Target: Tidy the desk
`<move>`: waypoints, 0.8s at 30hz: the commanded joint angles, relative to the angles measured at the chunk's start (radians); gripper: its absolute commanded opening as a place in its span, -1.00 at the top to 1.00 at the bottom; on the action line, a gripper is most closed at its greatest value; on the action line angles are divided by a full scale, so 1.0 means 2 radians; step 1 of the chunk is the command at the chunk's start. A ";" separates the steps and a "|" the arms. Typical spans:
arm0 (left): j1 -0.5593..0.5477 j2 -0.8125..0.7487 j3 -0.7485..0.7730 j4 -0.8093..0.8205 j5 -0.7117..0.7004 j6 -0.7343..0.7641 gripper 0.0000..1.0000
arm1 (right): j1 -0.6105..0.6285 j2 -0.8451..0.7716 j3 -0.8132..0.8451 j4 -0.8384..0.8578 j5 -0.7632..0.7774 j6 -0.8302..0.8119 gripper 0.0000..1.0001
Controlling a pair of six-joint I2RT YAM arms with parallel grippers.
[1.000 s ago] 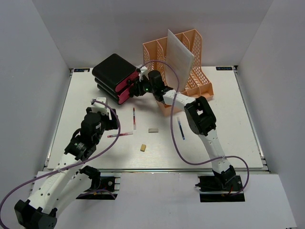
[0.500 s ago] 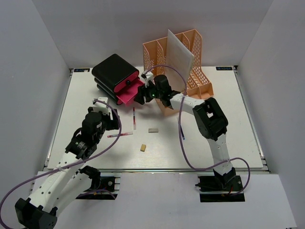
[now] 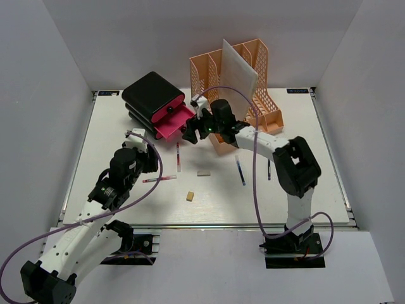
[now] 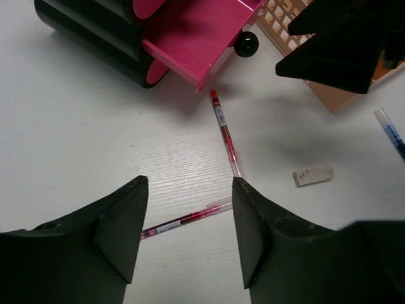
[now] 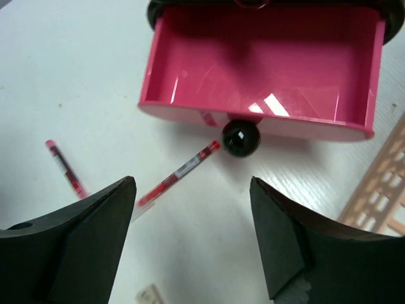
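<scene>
The pink drawer [image 5: 266,63] of the black box [image 3: 149,95], at the far left of the desk [image 3: 316,187], has just come out. The right gripper [image 5: 190,190] has released its black knob [image 5: 240,137] and stands wide and empty. The left gripper [image 4: 188,183] hangs open above a red pen [image 4: 183,220], holding nothing; we judge the loose pens can now go into the drawer.

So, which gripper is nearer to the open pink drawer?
Right. The right gripper hangs just in front of the drawer; the left gripper is farther, above the red pens.
</scene>
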 commanded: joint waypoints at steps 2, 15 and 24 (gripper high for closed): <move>0.003 -0.003 -0.006 0.019 0.032 -0.017 -0.12 | 0.002 -0.076 -0.030 -0.060 0.019 -0.035 -0.48; -0.009 0.062 -0.002 0.010 0.162 -0.212 0.22 | -0.045 -0.389 -0.220 -0.190 -0.029 -0.120 1.00; -0.027 0.144 0.002 -0.014 0.264 -0.222 -0.33 | -0.085 -0.445 -0.289 -0.224 -0.147 -0.181 -0.39</move>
